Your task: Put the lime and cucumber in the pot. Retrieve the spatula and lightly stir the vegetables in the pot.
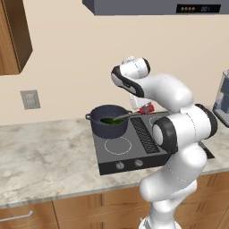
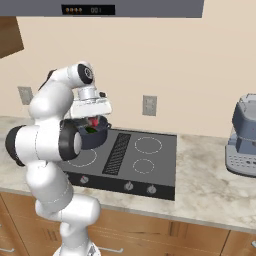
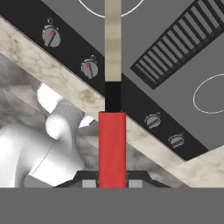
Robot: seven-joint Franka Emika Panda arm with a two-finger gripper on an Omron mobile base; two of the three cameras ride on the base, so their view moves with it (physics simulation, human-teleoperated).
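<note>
Pot [image 1: 108,120] sits on the back left ring of the black stove [image 1: 134,150], which is set into the marble table [image 1: 44,156], as seen from the left base view. Green vegetables [image 1: 112,120] lie inside it. The spatula [image 1: 134,113] slants from the pot's rim up to the claw [image 1: 146,108], its red handle pinched there and its grey end reaching into the pot.

From the right base view, the arm hides much of the pot [image 2: 97,136]; a bit of red handle [image 2: 93,121] and green show under the claw [image 2: 92,119].

From the hand view, the claw [image 3: 112,183] is clamped on the red handle of the spatula [image 3: 112,144], whose pale shaft runs straight up between the stove knobs [image 3: 51,36] and left of the vent grille [image 3: 179,41].
</note>
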